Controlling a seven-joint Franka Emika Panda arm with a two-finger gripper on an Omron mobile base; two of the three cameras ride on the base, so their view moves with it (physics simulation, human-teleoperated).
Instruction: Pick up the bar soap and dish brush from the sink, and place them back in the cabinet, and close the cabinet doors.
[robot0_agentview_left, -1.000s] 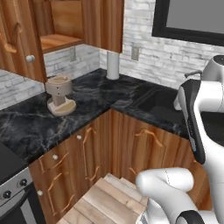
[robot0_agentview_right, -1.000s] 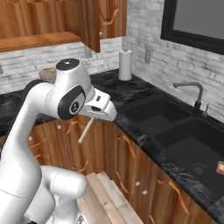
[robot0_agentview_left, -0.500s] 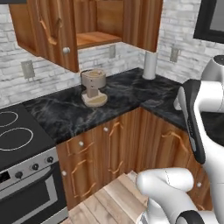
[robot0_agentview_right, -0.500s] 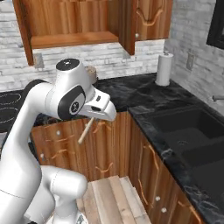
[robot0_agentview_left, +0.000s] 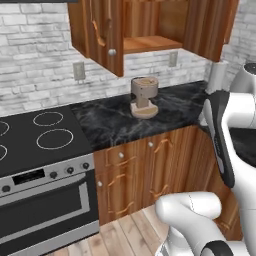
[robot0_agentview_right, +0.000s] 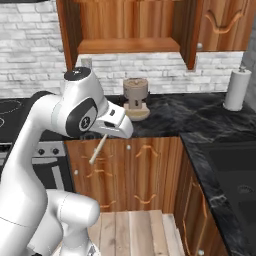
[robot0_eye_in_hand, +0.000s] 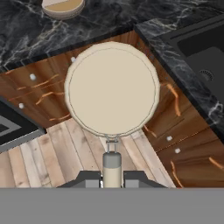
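Gripper (robot0_eye_in_hand: 112, 177) is clenched on the dish brush (robot0_eye_in_hand: 112, 89), its two dark finger tips pressed to either side of the pale handle low in the hand view. The brush's round cream head stands straight ahead of the gripper there, over the lower wooden fronts and the plank floor (robot0_eye_in_hand: 65, 153). In the right base view the thin handle (robot0_agentview_right: 98, 149) slants down and to the left from under the white hand, in front of the lower cabinet fronts.

One dish brush is visible. Two cabinets hang on the brick wall above the tabletop (robot0_agentview_right: 200, 112), the right one closed, the left one with one inner shelf showing. Its two cabinet doors (robot0_agentview_left: 102, 32) stand open, swung out to either side. One sink (robot0_eye_in_hand: 205, 61) sits in the dark marbled tabletop, well to the gripper's right; one basin shows in the hand view, and one round drain. One brown appliance (robot0_agentview_left: 144, 97) stands on the tabletop under the open cabinet, one paper towel roll (robot0_agentview_right: 236, 89) by the wall, and one stove (robot0_agentview_left: 42, 150) with burner rings lies to the left.
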